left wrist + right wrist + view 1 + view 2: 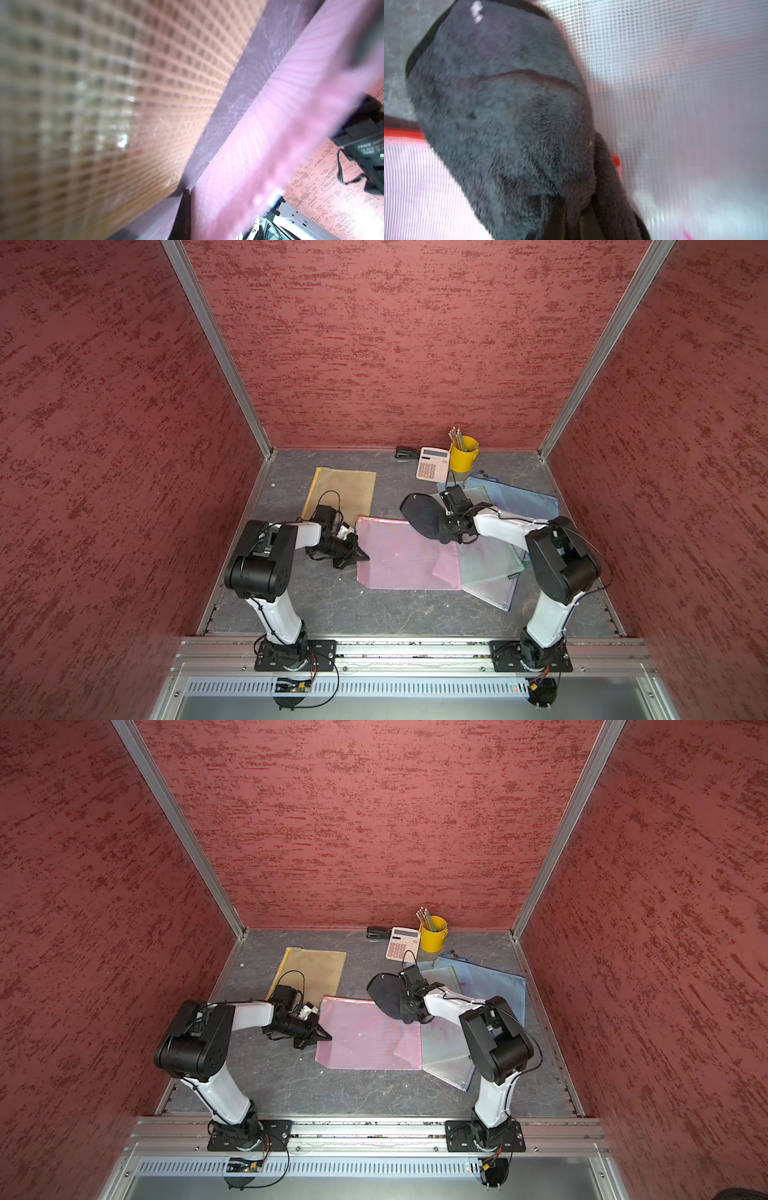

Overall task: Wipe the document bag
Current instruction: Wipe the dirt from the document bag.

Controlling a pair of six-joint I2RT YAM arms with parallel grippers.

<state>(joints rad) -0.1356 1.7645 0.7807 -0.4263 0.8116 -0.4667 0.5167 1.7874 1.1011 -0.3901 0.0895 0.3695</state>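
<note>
The right gripper (442, 526) clamps a black cloth (419, 512) over a corner of the pink document bag (403, 556); the left gripper (362, 558), clenched, touches its edge.

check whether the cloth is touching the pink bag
Touching. The right wrist view shows the cloth lying on the pink bag, its fleece meeting the bag's surface with no gap between.

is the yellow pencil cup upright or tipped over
Upright: the yellow cup stands on its base by the calculator, open top up, pencils sticking out of it.
</note>
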